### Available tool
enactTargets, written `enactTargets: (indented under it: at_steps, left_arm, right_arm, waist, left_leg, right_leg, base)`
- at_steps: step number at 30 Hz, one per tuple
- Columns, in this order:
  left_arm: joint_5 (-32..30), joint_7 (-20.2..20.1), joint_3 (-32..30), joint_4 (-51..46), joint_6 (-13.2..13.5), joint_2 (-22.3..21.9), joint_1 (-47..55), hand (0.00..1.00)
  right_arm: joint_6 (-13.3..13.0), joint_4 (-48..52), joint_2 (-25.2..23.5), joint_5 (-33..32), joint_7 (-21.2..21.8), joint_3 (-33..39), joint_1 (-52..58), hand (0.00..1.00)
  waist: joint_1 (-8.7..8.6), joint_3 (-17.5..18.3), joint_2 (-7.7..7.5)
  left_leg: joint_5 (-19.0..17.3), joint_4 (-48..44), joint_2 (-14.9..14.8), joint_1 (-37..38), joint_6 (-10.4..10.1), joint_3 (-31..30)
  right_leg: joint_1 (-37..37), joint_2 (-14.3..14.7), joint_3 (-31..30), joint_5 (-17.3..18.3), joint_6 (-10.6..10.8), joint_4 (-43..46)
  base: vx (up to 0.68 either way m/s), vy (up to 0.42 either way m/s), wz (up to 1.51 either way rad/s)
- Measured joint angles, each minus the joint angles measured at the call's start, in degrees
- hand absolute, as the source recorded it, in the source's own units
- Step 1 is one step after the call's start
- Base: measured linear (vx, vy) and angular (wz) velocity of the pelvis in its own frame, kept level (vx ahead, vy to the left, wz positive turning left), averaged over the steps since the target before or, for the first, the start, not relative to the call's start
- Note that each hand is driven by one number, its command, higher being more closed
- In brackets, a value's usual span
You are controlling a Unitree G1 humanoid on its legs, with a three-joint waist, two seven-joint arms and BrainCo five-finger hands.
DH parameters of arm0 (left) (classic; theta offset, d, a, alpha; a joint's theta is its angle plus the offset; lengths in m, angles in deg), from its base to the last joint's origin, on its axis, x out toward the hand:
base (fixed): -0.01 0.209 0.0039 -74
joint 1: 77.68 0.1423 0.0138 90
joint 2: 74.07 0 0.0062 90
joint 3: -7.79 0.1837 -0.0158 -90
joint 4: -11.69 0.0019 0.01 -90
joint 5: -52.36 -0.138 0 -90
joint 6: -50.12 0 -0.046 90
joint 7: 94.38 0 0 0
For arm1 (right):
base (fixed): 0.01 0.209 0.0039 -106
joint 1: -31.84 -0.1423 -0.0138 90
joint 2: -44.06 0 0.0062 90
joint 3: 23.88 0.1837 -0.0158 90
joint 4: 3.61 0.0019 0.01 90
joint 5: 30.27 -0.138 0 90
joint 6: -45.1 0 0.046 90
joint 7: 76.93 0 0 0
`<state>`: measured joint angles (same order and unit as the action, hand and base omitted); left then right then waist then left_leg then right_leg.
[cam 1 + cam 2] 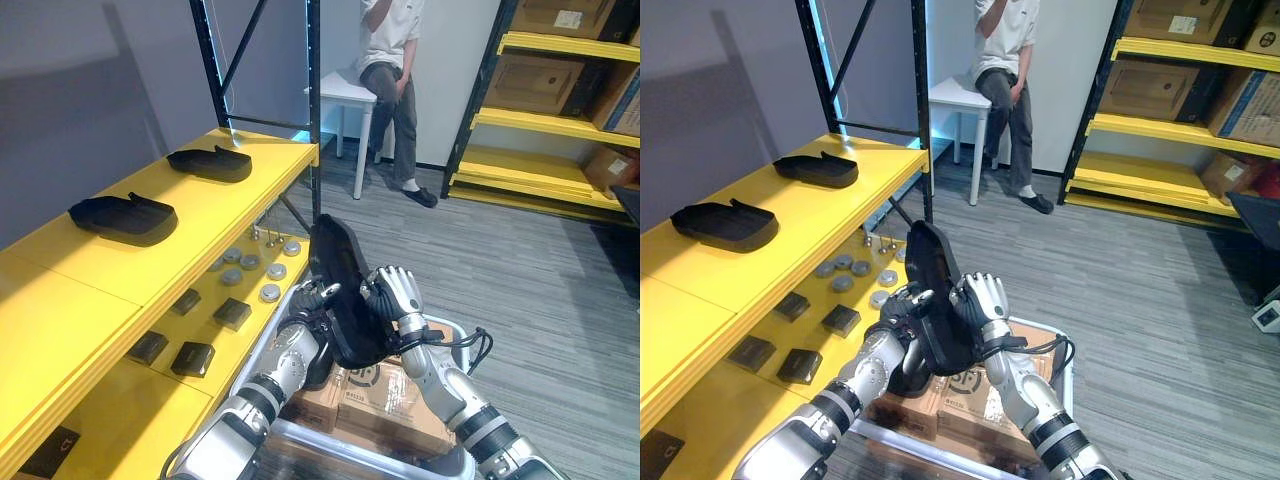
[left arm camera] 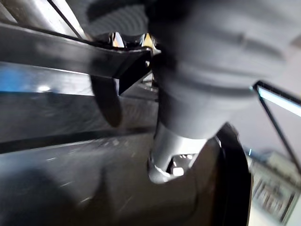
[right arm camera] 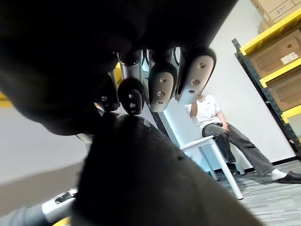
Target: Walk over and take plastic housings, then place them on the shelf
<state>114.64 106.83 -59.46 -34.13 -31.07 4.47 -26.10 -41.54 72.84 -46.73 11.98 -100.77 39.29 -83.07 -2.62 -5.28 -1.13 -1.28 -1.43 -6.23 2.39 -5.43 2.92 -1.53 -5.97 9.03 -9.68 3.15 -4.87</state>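
A black plastic housing (image 1: 338,268) stands nearly upright between my two hands, above a cart. My left hand (image 1: 308,305) is closing on its lower left side. On the right side my right hand (image 1: 396,290) is curled round its edge; its fingers (image 3: 160,89) hook over the dark housing (image 3: 155,179) in the right wrist view. Two more black housings (image 1: 124,217) (image 1: 211,162) lie on the top of the yellow shelf (image 1: 60,330) at the left.
The shelf's lower level holds several grey discs (image 1: 270,292) and small black blocks (image 1: 232,313). Cardboard boxes (image 1: 370,400) fill the metal cart (image 1: 440,330) below my hands. A person (image 1: 392,70) sits on a white table (image 1: 345,95) ahead. Another yellow rack (image 1: 560,120) stands at the right.
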Motion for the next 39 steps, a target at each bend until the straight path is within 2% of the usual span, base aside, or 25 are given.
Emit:
enactTargets:
  at_steps: [5, 7, 12, 16, 18, 19, 23, 26, 30, 32, 35, 39]
  left_arm:
    - [7.1, -0.3, -2.4, 0.1, 2.7, 0.0, 0.3, 1.00]
    - [9.8, -2.3, -2.5, 0.1, 3.5, 0.0, 0.9, 1.00]
    - [12.5, -6.5, -3.5, -0.9, 4.0, -0.1, 2.3, 1.00]
    - [14.1, -10.3, -3.4, -6.1, 4.0, -0.1, 7.1, 1.00]
    - [14.1, -10.6, -3.5, -8.5, 3.9, -0.1, 9.3, 1.00]
    - [14.0, -10.7, -3.3, -9.7, 3.9, -0.1, 10.6, 1.00]
    - [12.6, -11.2, -3.4, -15.5, 4.1, 0.5, 15.3, 1.00]
    - [5.3, -11.1, -4.0, -21.6, 4.7, 1.9, 19.5, 1.00]
    - [-6.4, -10.0, -7.5, -28.9, 3.8, 3.6, 25.3, 1.00]
    - [-12.4, -9.4, -10.4, -34.8, 3.5, 3.5, 30.1, 1.00]
    - [-18.7, -8.7, -12.8, -38.8, 3.3, 3.0, 33.7, 1.00]
    - [-30.2, -6.4, -15.8, -45.0, 3.3, 1.7, 38.2, 1.00]
  right_arm:
    - [-1.3, 1.7, -0.5, -0.3, -0.5, -0.4, 0.4, 1.00]
    - [-1.7, 1.7, -0.5, -0.5, -0.7, -0.4, 0.4, 1.00]
    - [-3.0, 2.5, -0.6, -1.5, -1.2, -0.2, 1.1, 1.00]
    - [-4.0, 5.9, -0.6, -1.6, -1.7, 0.0, 3.9, 1.00]
    - [-4.8, 6.5, -0.8, -2.2, -2.0, 0.3, 5.6, 1.00]
    - [-5.6, 6.7, -1.5, -2.4, -2.0, 1.1, 7.0, 0.00]
    - [-6.8, 8.9, -2.6, -2.9, -2.1, 2.3, 10.6, 0.00]
    - [-7.7, 10.3, -2.7, -5.1, -1.9, 2.4, 13.6, 0.00]
    - [-8.8, 10.3, -4.6, -8.5, -0.4, 2.0, 16.7, 0.00]
    - [-9.4, 10.1, -6.8, -9.5, 0.8, 1.7, 18.2, 0.00]
    - [-9.7, 9.8, -8.2, -10.5, 2.1, 1.1, 18.8, 0.00]
    - [-10.5, 8.0, -10.4, -12.9, 2.6, 0.9, 18.8, 0.00]
  waist:
    - [-0.04, -0.1, -0.23]
    - [0.01, 0.0, -0.36]
    - [-0.07, 0.0, -0.54]
    - [-0.31, 0.0, -0.58]
    - [-0.53, 0.1, -0.67]
    - [-0.56, 0.1, -0.73]
    - [-0.62, 0.2, -0.77]
    - [0.09, 0.2, -0.81]
    - [0.93, 0.3, -0.83]
    - [2.51, 0.4, -0.81]
    - [3.65, 0.5, -0.83]
    - [5.73, 1.0, -0.73]
  left_leg:
    - [0.0, 0.1, 0.0, 0.1, 0.0, 0.1]
    - [0.0, 0.2, 0.0, 0.2, 0.0, 0.1]
    - [0.0, 0.2, 0.0, 0.2, 0.0, 0.3]
    - [-0.1, 0.2, 0.0, 0.1, -0.1, 0.5]
    - [-0.1, 0.2, 0.0, 0.0, -0.1, 0.5]
    - [-0.1, 0.2, -0.1, 0.0, -0.1, 0.5]
    - [-0.1, 0.1, -0.1, -0.1, -0.1, 0.5]
    - [-0.1, -0.1, -0.2, -0.3, -0.1, 0.0]
    - [-0.1, -1.0, -0.2, -0.7, -0.1, -2.8]
    - [0.0, -1.0, 0.0, -0.8, 0.0, -4.0]
    - [0.4, -0.9, 0.2, -0.9, 0.1, -6.7]
    - [1.5, -0.9, 0.5, -2.4, -0.1, -12.2]
  right_leg:
    - [0.0, 0.0, -0.2, 0.0, 0.0, 0.0]
    - [0.0, 0.0, -0.2, 0.0, 0.0, 0.0]
    - [-0.1, 0.0, -0.3, 0.0, 0.0, 0.0]
    - [-0.3, 0.0, -0.5, 0.0, 0.0, 0.0]
    - [-0.4, 0.0, -0.5, 0.0, 0.0, 0.0]
    - [-0.4, 0.0, -0.5, 0.0, 0.0, 0.0]
    - [-0.4, 0.1, -0.4, 0.0, 0.0, 0.0]
    - [-0.3, 0.1, -0.1, 0.0, 0.0, 0.0]
    - [1.4, -0.1, 2.6, 0.2, 0.1, 0.0]
    - [2.4, -0.2, 3.8, 0.6, 0.3, 0.0]
    - [3.8, -0.4, 6.4, 1.4, 0.4, 0.0]
    - [5.5, -0.4, 11.7, 2.6, 0.9, 0.0]
  base:
    - [0.02, 0.044, -0.02]
    - [0.03, 0.051, 0.00]
    - [0.02, 0.048, -0.02]
    - [0.02, 0.043, -0.02]
    - [0.02, 0.042, 0.00]
    - [0.02, 0.040, 0.00]
    - [0.02, 0.039, 0.00]
    - [0.01, 0.010, 0.08]
    - [0.00, 0.016, 0.33]
    - [-0.03, 0.015, 0.36]
    - [-0.04, -0.011, 0.51]
    - [-0.03, -0.040, 0.65]
